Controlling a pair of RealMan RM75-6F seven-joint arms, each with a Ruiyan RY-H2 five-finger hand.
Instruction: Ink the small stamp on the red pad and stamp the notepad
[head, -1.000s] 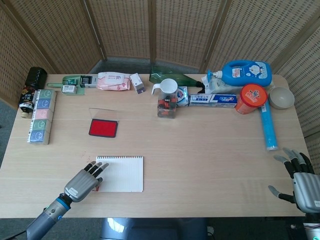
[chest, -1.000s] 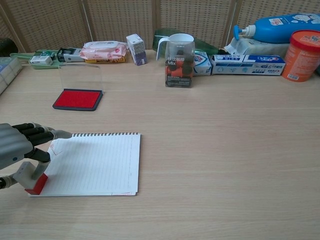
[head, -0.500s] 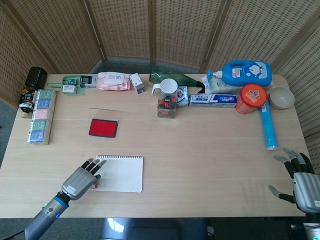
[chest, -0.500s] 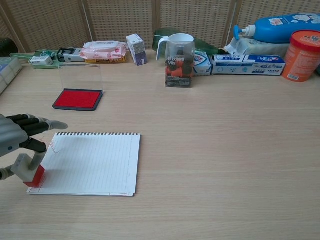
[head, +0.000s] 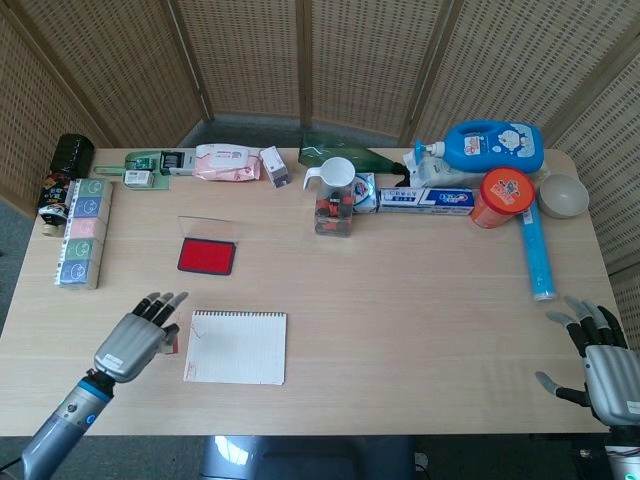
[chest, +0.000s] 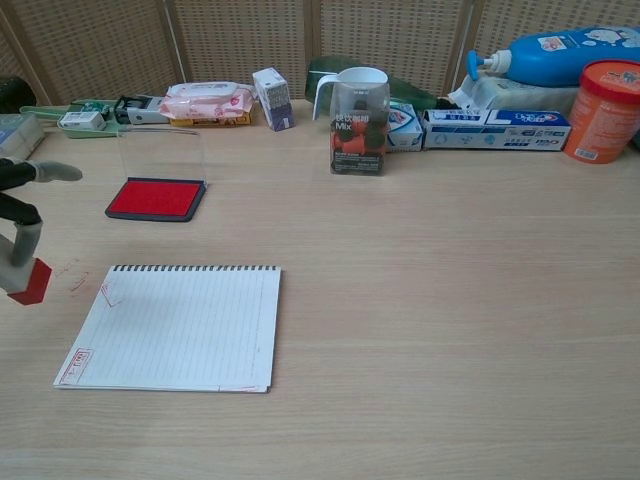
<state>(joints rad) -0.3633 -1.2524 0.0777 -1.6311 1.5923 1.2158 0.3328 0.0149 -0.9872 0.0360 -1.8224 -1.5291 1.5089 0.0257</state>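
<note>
Gripping the small stamp, the left hand sits left of the notepad. A red imprint marks its near-left corner. The right hand's fingers are spread, empty.

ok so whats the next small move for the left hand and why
Probably set the small stamp down on the bare table left of the notepad. The left hand holds it lifted clear of the page, and a red rectangular print already shows at the notepad's near left corner, so the stamping looks done. The right hand rests open, far off.
</note>
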